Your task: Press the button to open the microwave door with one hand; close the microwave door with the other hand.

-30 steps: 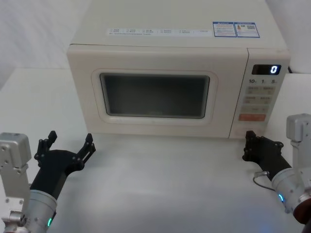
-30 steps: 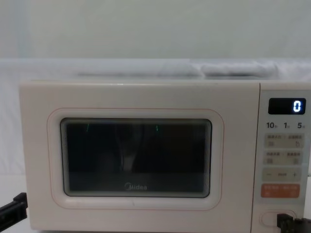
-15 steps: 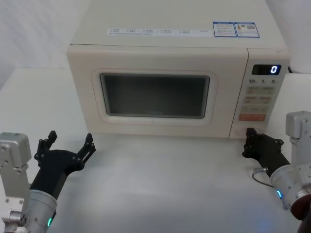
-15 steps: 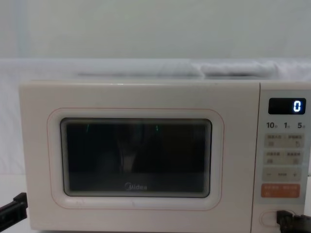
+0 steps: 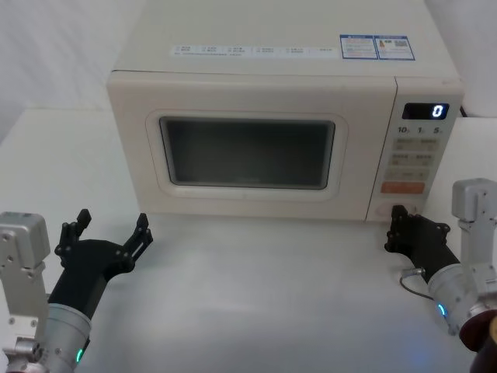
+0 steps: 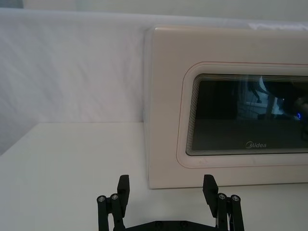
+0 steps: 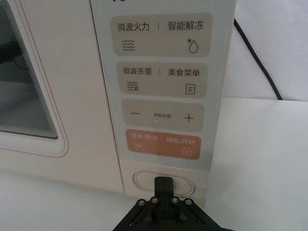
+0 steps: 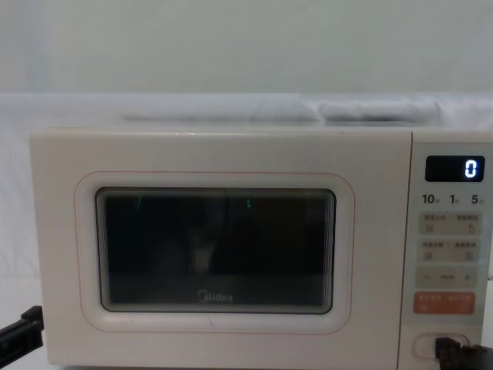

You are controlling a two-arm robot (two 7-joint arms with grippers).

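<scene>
Step in hand: pressing button [image 7: 163, 182], bottom centre of right wrist view, lowest on control panel. Right gripper [image 7: 164, 186] pinched shut, empty, tip at button. Door [image 5: 248, 151] shut. Left gripper [image 5: 109, 233] spread wide, empty, lower left. Next: firm forward push.

Light: bright, even, soft.
Shadows: faint under the cream-white boxy microwave [image 5: 264, 116].
Glare: reflections in its dark glass window [image 6: 250, 115].
Focus: chest view slightly soft.
</scene>
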